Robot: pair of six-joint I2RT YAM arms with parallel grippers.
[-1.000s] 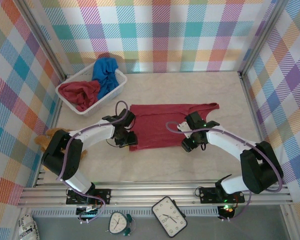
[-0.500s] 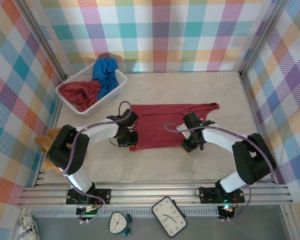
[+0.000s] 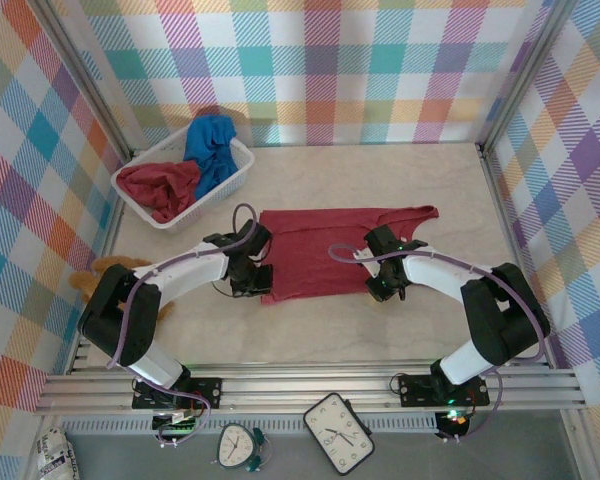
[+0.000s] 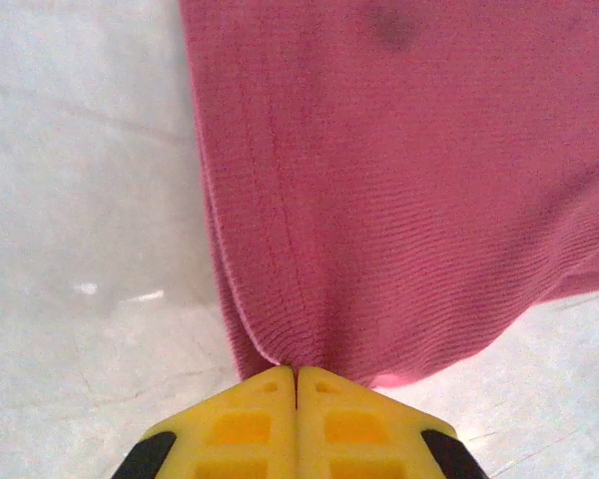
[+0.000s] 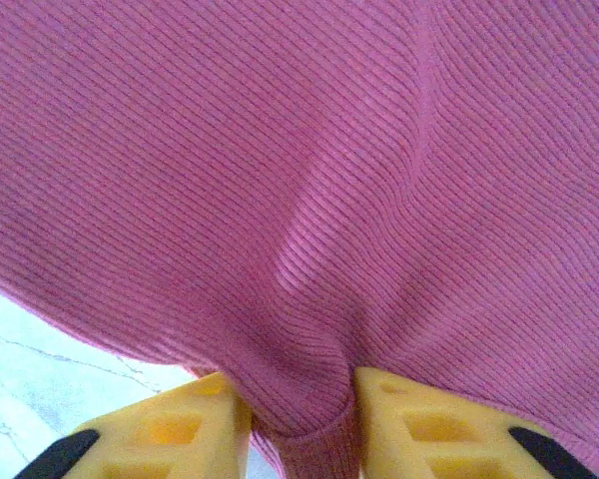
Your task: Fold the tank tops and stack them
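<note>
Tank top (image 3: 325, 250) lies flat, hem pinched by closed left tool (image 4: 297, 371) and part-closed right tool (image 5: 298, 401)

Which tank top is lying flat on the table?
The dark red tank top spread out mid-table. The other red top and the blue top sit crumpled in the basket.

The left arm (image 3: 185, 268) and right arm (image 3: 450, 275) reach forward from the table's (image 3: 320, 335) near edge, elbows bowed outward and wrists low. The left gripper (image 4: 297, 371) has its jaws pressed together on the dark red tank top's (image 4: 399, 180) edge. The right gripper (image 5: 295, 399) pinches a fold of the same cloth.
</note>
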